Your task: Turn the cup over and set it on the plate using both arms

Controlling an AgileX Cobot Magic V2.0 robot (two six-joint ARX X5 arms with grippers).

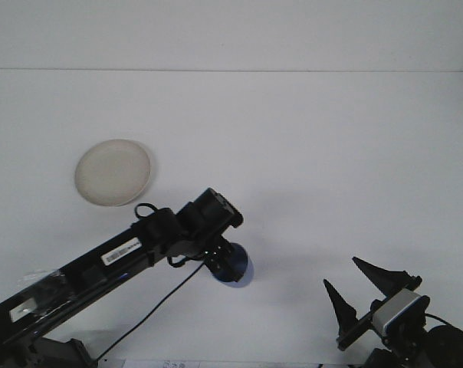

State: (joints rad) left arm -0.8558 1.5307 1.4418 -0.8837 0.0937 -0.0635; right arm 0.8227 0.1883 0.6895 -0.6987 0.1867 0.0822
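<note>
A blue cup (233,266) hangs just above the white table near the front middle, partly hidden under my left gripper (222,261), which is shut on it. A faint shadow lies on the table to the cup's right. The round white plate (113,172) lies flat at the left, well away from the cup. My right gripper (362,293) rests at the front right corner, open, its two black pointed fingers spread with nothing between them.
The white table (316,169) stretches back to a pale wall. A black cable (162,307) hangs under the left arm near the front edge.
</note>
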